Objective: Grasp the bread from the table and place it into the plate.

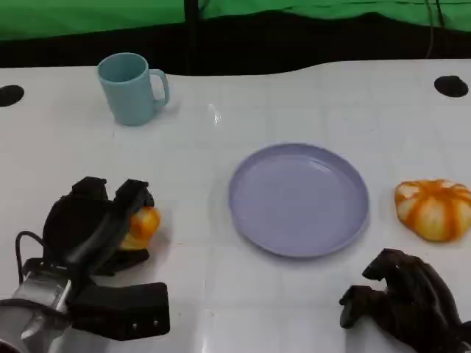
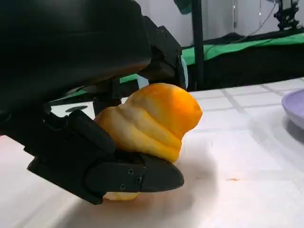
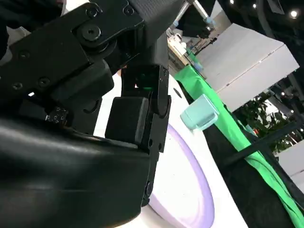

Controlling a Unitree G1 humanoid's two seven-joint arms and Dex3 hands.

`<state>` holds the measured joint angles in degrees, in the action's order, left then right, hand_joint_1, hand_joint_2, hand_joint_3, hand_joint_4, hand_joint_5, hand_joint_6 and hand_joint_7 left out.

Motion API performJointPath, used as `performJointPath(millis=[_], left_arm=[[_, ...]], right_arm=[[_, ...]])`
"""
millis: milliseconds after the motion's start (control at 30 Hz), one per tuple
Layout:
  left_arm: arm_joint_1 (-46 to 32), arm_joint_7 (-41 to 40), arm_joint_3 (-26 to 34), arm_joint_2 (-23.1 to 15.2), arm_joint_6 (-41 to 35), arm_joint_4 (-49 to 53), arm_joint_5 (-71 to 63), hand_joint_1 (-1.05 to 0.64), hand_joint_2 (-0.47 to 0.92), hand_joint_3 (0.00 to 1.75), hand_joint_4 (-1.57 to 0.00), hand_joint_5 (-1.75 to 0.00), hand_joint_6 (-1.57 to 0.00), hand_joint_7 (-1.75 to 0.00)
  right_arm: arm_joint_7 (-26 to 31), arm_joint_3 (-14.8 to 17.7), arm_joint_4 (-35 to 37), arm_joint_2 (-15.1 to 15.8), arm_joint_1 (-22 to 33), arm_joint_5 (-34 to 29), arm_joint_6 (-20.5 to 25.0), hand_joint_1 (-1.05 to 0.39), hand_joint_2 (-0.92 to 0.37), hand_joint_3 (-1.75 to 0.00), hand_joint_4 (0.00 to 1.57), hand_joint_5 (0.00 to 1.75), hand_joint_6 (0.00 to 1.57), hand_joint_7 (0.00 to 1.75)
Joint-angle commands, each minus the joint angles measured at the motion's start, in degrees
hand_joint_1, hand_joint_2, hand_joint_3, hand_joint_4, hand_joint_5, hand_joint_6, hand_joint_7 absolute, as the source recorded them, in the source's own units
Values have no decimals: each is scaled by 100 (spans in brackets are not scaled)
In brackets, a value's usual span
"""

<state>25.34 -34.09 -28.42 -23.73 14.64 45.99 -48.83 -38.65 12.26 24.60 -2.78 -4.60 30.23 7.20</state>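
Note:
My left hand [image 1: 99, 224] grips an orange-yellow piece of bread [image 1: 140, 228] at the table's left, with black fingers wrapped around it. In the left wrist view the bread [image 2: 152, 121] sits between the fingers [image 2: 123, 173], its underside close to the white table. The lilac plate [image 1: 298, 198] lies empty in the middle, to the right of that hand; its rim [image 2: 295, 107] shows at the edge of the left wrist view. My right hand [image 1: 408, 301] hovers above the table at the front right with fingers curled in, holding nothing. The plate [image 3: 190, 190] lies just beyond it.
A second round orange-striped bread [image 1: 434, 209] lies at the right edge of the table. A light blue mug [image 1: 132, 88] stands at the back left; the right wrist view also shows the mug [image 3: 199, 114]. Black holes [image 1: 450, 86] mark the table's far corners.

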Motion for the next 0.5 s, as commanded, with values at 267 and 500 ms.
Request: performJointPath(millis=[267, 500], left_arm=[[-96, 29, 390, -15, 295, -562, 471, -24, 55, 93, -70, -175, -50, -172], [325, 331, 537, 323, 627, -668, 844, -24, 68, 64, -70, -175, -47, -174]], right_arm=[[-50, 69, 125, 118, -94, 12, -86, -103, -72, -1, 157, 71, 157, 34], [-37, 47, 141, 148, -86, -23, -78, -104, -71, 0, 157, 73, 157, 35]])
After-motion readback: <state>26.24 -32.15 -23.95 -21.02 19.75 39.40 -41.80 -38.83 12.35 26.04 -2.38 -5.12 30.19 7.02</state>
